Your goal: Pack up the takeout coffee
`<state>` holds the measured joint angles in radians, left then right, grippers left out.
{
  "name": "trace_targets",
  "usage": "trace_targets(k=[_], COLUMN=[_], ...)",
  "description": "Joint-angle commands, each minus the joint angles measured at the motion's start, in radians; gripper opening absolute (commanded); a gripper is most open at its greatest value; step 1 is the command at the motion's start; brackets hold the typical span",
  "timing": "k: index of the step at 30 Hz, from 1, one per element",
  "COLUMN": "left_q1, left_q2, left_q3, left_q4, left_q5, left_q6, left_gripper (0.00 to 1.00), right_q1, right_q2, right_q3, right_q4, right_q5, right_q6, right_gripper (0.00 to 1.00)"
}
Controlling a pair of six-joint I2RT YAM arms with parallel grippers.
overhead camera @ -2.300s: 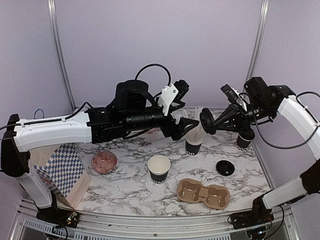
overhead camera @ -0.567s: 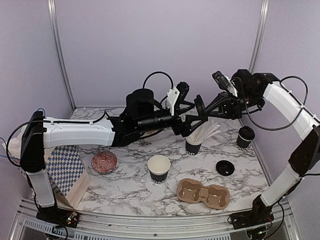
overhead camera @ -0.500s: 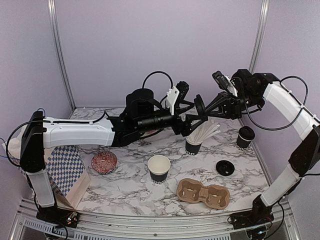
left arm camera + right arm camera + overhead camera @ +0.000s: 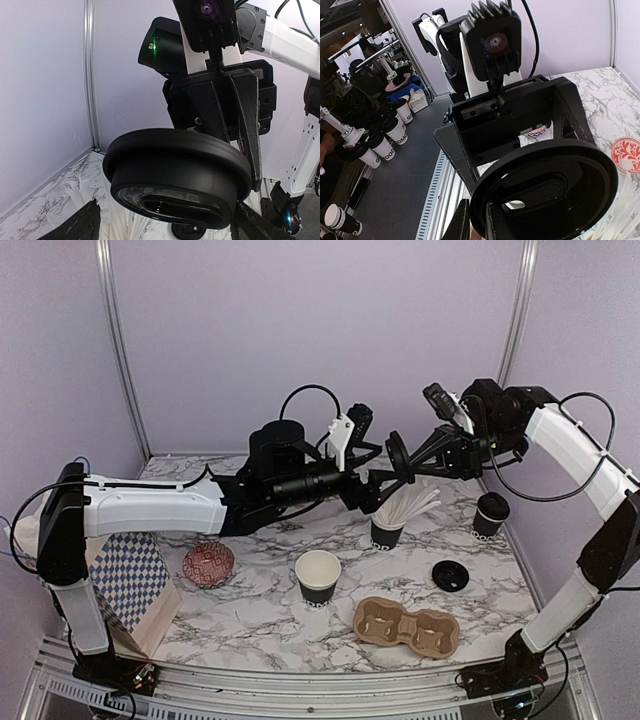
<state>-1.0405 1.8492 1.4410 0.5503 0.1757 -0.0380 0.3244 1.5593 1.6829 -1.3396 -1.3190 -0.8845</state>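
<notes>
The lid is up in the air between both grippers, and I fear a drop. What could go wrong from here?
The right gripper pinches the lid by its edge; if it releases before the open left gripper closes, the lid may drop onto the stick cup below. The grippers are close and could collide.

Rear overview; opposed wrist close-ups, seemingly one lid [image 4: 177, 172]

Black lid [image 4: 397, 459] aloft on edge; open cup [image 4: 318, 576] upright
</notes>
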Motion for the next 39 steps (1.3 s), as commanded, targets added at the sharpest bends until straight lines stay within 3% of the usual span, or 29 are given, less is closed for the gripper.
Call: trace_targets(k=[1,12,23,28,33,37,39], left_q1=[0.007,0.007,0.008,0.012,0.017,0.017,0.017], left_q2=[0.017,0.004,-0.044,-0.088,-0.173,-0.206,-0.218], left_q3=[0.040,0.017,-0.040,-0.085,-0.065,0.043,0.075], left_q4=[0.036,0.072,0.073,0.043,-0.286,-0.759,-0.917], left_q5=[0.047,0.121,0.079,0.035,0.003,0.005,0.014], left_q6=[0.025,0.083,0.069,0.053,0.046,0.046,0.046], left_gripper=[0.89,0.85,0.72,0.72,0.71,0.69,0.69], right_q1=[0.018,0.020,0.019,0.019,0.006,0.001,0.002], right_q2=[-0.022,-0.016,-0.007,-0.002,-0.032,-0.066,-0.074], right_q3=[0.001,0.003,-0.011,0.005,0.006,-0.141,-0.198], right_q4=[0.000,0.014,0.044,0.052,0.076,0.217,0.282], right_q5=[-0.004,0.004,0.012,0.029,0.110,0.172,0.196], right_q6=[0.012,0.027,0.049,0.076,0.099,0.171,0.201], right_gripper=[0.11,0.11,0.11,0.30,0.41,0.45,0.48])
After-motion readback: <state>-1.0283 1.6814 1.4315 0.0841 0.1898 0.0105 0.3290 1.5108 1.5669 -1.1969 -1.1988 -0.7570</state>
